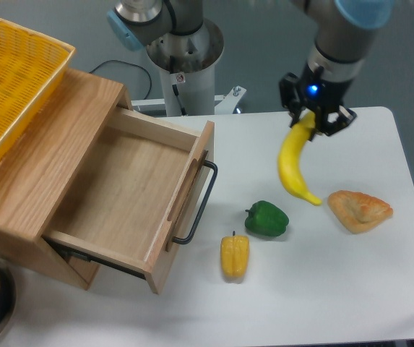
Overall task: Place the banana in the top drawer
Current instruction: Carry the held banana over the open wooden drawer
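The gripper (313, 119) is pinching the banana (295, 163) by its top end, so it hangs over the table (380, 282) – it's prob soft, light & easy to squish, so grip gently – well apart from the open top drawer (131, 191).

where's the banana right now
The banana hangs from the gripper at the right of the table, above the green pepper and pastry, well right of the open drawer.
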